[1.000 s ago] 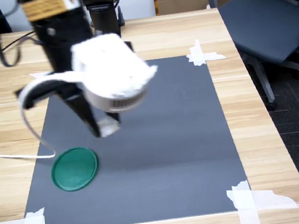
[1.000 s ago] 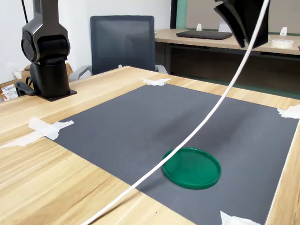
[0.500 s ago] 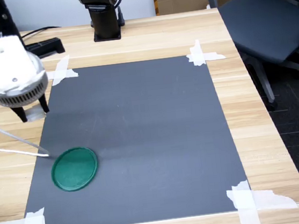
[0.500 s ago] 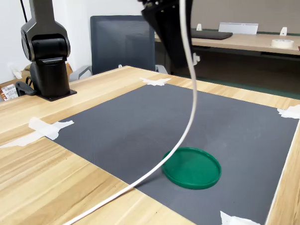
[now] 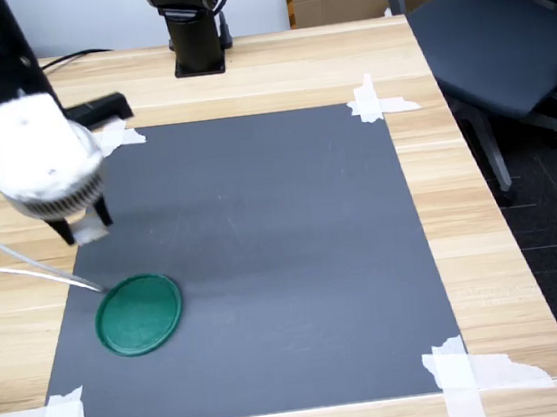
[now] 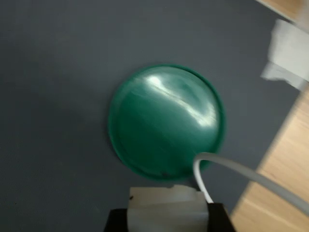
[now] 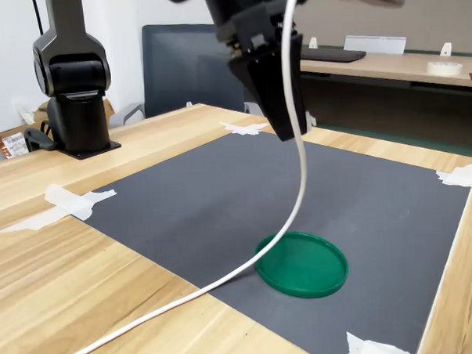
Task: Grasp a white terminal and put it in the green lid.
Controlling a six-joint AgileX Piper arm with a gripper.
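Observation:
The green lid (image 5: 139, 313) lies flat on the grey mat near the first exterior view's lower left, and the second exterior view shows this lid (image 7: 301, 264) with nothing in it. My gripper (image 5: 85, 229) hangs in the air a little beyond the lid, below the white round wrist camera. In the wrist view the lid (image 6: 164, 121) fills the middle. At that picture's edge the white terminal (image 6: 164, 202) sits between the black fingers of the gripper (image 6: 166, 215), which is shut on it. In the second exterior view the dark gripper (image 7: 285, 128) is well above the mat.
The grey mat (image 5: 282, 238) is taped at its corners with white strips (image 5: 377, 102) on a wooden table. A white cable (image 7: 225, 279) droops from the wrist across the mat beside the lid. The arm's black base (image 5: 192, 27) stands at the back. An office chair (image 5: 500, 32) is off the table.
The gripper swung from over the mat's middle-left out to the first exterior view's left edge. It has since come back a little toward the lid and lower, still carrying the white piece.

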